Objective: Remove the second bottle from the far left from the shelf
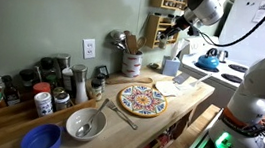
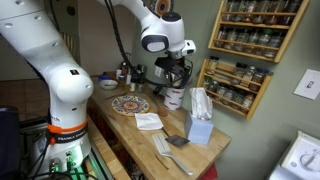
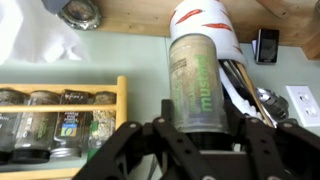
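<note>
My gripper (image 3: 200, 128) is shut on a small clear spice jar (image 3: 200, 75) with a green label, held upright between the black fingers. The light-brown wooden spice rack (image 3: 121, 100) stands to the left in the wrist view, with dark jars (image 3: 65, 125) in a row on it. In the first exterior view the gripper (image 2: 172, 72) (image 1: 183, 25) hangs in front of the rack (image 2: 252, 45) (image 1: 156, 24), and in the second to the left of it, a short way off it and above the counter. I cannot make out the jar in the exterior views.
A white utensil crock (image 3: 205, 20) (image 2: 175, 97) is just behind the held jar. On the counter are a patterned plate (image 1: 142, 100), a white bowl (image 1: 84, 125), a blue bowl (image 1: 41, 138), a tissue box (image 2: 198, 125) and a low stepped stand of larger bottles (image 1: 30, 91).
</note>
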Controlling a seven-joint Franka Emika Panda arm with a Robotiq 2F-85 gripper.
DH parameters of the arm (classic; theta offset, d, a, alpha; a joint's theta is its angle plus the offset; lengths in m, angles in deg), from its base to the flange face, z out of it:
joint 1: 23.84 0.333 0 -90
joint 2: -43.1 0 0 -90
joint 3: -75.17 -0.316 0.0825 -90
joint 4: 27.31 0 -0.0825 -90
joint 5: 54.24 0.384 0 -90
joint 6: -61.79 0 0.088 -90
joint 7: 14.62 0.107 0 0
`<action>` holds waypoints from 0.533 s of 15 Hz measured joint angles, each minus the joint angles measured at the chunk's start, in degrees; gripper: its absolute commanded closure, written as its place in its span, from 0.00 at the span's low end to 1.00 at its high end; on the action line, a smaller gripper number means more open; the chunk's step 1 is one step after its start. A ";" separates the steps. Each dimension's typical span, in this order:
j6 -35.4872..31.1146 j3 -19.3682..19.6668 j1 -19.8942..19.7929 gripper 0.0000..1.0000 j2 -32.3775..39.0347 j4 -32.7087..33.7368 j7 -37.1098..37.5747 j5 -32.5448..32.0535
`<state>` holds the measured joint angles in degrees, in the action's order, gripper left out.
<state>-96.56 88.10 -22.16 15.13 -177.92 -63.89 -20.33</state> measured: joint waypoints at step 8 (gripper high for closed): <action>-18.64 -0.18 5.38 0.72 4.01 -7.48 -2.25 9.02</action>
<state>-115.19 87.93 -16.78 19.13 -185.41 -66.14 -11.31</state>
